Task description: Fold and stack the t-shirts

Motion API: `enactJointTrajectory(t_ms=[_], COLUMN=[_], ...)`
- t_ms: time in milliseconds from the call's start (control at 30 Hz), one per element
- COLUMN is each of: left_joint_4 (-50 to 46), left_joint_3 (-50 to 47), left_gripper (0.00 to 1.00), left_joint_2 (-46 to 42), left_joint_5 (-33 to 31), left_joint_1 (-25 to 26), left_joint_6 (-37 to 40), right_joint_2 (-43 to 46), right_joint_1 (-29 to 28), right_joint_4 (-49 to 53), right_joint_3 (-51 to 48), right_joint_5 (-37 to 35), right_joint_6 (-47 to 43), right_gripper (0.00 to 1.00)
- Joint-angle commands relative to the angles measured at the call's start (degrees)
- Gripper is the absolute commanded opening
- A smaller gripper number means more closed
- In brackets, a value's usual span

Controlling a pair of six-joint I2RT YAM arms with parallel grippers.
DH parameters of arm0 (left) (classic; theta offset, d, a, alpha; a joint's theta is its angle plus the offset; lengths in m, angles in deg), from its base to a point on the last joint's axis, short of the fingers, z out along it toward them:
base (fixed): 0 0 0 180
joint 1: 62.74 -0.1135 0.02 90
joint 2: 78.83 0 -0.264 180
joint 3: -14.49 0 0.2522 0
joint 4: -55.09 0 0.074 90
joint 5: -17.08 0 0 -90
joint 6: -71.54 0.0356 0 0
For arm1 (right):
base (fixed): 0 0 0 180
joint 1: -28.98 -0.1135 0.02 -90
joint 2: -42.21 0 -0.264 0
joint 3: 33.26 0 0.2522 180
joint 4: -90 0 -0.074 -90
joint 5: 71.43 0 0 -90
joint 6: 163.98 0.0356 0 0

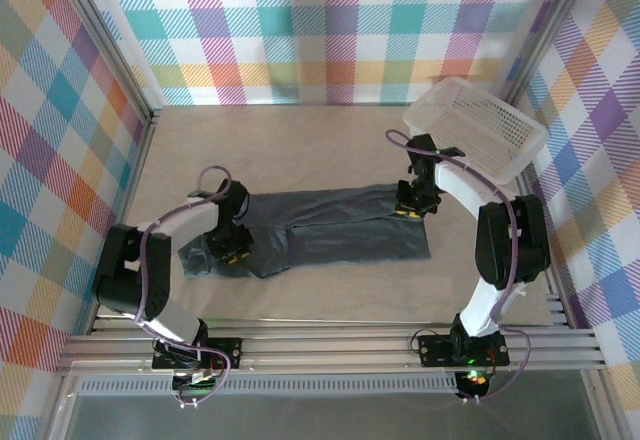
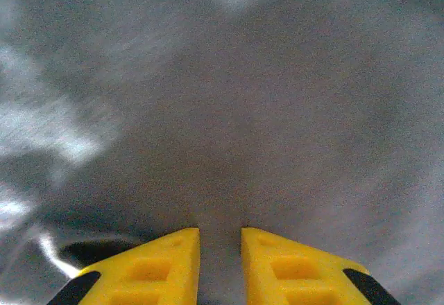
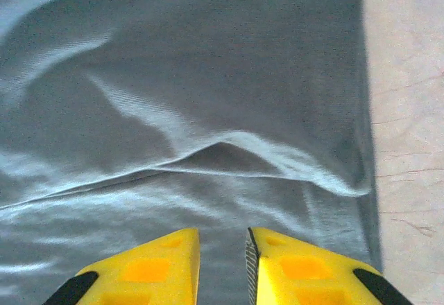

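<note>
Folding is partway, I judge: the slate blue-grey fabric t-shirt lies as a long band, unstacked. Left jaws sit narrow on it, right jaws part open above it; whether the left ones grip it, I cannot tell.

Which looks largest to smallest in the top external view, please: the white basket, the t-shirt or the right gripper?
1. t-shirt
2. white basket, clearly smaller in outline
3. right gripper, by far the smallest

Pastel plaid walls on three sides — pale wooden tabletop, aluminium frame rails
</note>
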Motion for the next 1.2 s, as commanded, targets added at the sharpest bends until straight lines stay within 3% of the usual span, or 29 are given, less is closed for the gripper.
enactJointTrajectory(t_ms=[0, 133, 267, 467, 633, 867, 1000, 1167], left_joint_4=[-5.4, -8.6, -11.2, -15.2, -20.5, -11.5, 0.4, 5.0], left_joint_3=[-3.6, -7.4, -9.5, -10.1, -2.8, 4.6, 5.3, 2.9], left_gripper=[0.22, 0.21, 0.18, 0.11, 0.27, 0.33, 0.34, 0.35], left_joint_2=[-6.4, -11.6, -15.4, -15.0, -19.5, -10.4, -6.4, -4.9], left_joint_5=[-2.2, -1.2, 0.6, 7.2, 1.3, 0.2, -2.8, -2.6], left_joint_1=[0.4, 0.5, 1.4, 1.6, 0.0, -18.4, -21.3, -22.0], left_joint_6=[-0.9, -4.3, -9.2, -17.3, -20.5, -9.7, -1.3, 2.9], right_joint_2=[7.6, 11.6, 12.1, 11.8, 11.7, 12.7, 12.1, 12.5], right_joint_1=[-0.4, -0.4, -0.4, -0.7, -0.8, -4.8, -6.4, -6.7], right_joint_4=[-9.6, -20.8, -30.4, -30.9, -29.7, -36.5, -37.6, -35.6], right_joint_3=[-3.5, -7.6, -10.9, -10.4, -9.6, -11.4, -12.1, -11.3], right_joint_5=[12.6, 28.4, 36.6, 36.3, 36.1, 41.3, 41.0, 40.5], right_joint_6=[-2.5, 1.2, 8.9, 11.0, 9.4, 10.1, 12.0, 11.0], right_gripper=[0.29, 0.34, 0.34, 0.35, 0.35, 0.38, 0.39, 0.40])
